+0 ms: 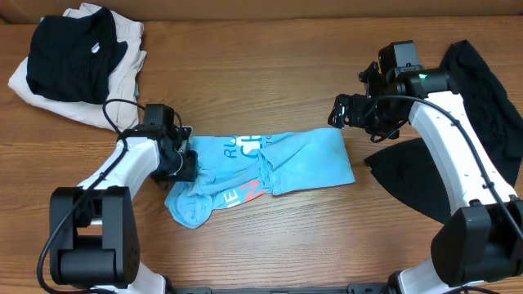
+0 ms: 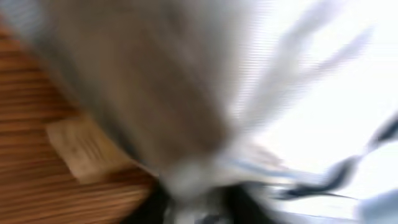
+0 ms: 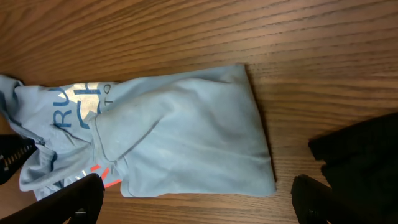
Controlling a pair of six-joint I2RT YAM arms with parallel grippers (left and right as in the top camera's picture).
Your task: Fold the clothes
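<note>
A sky-blue T-shirt with white and red lettering lies bunched in a long strip across the middle of the table. My left gripper sits at its left end. The left wrist view is badly blurred: pale cloth fills it and gathers down between the dark jaws, with my left gripper shut on it. My right gripper hovers open just beyond the shirt's right end. In the right wrist view the shirt lies ahead of my open right gripper, nothing between the fingers.
A black garment lies on a beige one at the back left corner. More black cloth spreads under the right arm, with a flap near the shirt's right end, also in the right wrist view as black cloth.
</note>
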